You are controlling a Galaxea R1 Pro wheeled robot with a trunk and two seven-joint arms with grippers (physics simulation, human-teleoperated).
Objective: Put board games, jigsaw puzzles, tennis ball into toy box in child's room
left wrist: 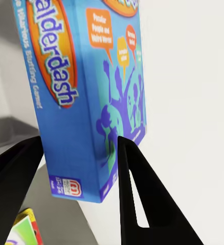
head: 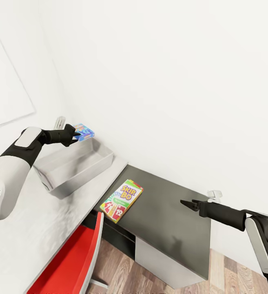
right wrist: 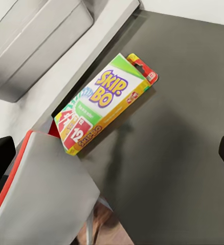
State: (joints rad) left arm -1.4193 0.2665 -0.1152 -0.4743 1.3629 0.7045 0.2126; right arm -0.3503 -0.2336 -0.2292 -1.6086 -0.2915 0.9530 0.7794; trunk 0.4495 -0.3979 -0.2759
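Left tool (left wrist: 73, 173) grips "Balderdash" box (left wrist: 86, 87) — "SKIP-BO" box (head: 122, 200) lies flat.

Flat blue "Balderdash" game box (left wrist: 86, 97): orange oval logo, purple silhouettes, orange speech bubbles. Flat "SKIP-BO" card box (head: 122, 200): green/white face, purple-yellow lettering, red number cards, rainbow edge. Shallow plastic toy box (head: 74, 167): plain light grey. Long table (head: 23, 241): pale grey top. Lower cabinet top (head: 170, 220): dark grey. Chair (head: 74, 265): red, probably grey-backed.
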